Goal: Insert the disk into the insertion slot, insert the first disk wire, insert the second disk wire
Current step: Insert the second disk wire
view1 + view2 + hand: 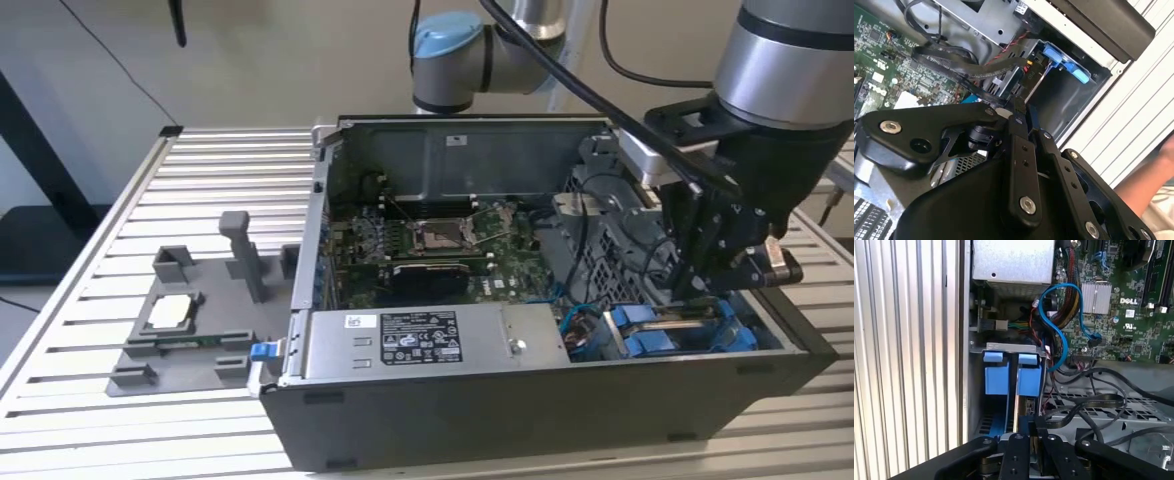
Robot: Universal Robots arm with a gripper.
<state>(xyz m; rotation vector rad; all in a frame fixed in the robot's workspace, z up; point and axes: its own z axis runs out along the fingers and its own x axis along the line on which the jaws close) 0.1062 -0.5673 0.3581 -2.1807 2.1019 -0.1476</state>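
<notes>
My gripper [701, 295] reaches down into the open computer case at the exterior view's right, just above the insertion slot [747, 345]. The disk [663, 335] sits in that bay, and its bright blue carrier [1029, 380] shows beside a second blue carrier [994, 377]. In both wrist views the fingers stand close together, with the gripper [1018, 107] [1033, 422] shut on the black connector end of a disk wire [959, 65]. That black wire [1089, 402] loops back over the perforated metal. The connector's tip hovers close to the disk's rear edge; contact is hidden.
A silver power-supply box [400, 340] lies along the case front, with the motherboard [427, 240] behind it. A blue data cable [1059, 325] curves near the bay. A grey fixture with a chip [174, 315] stands on the slatted table. A person's hand [1149, 185] shows beside the case.
</notes>
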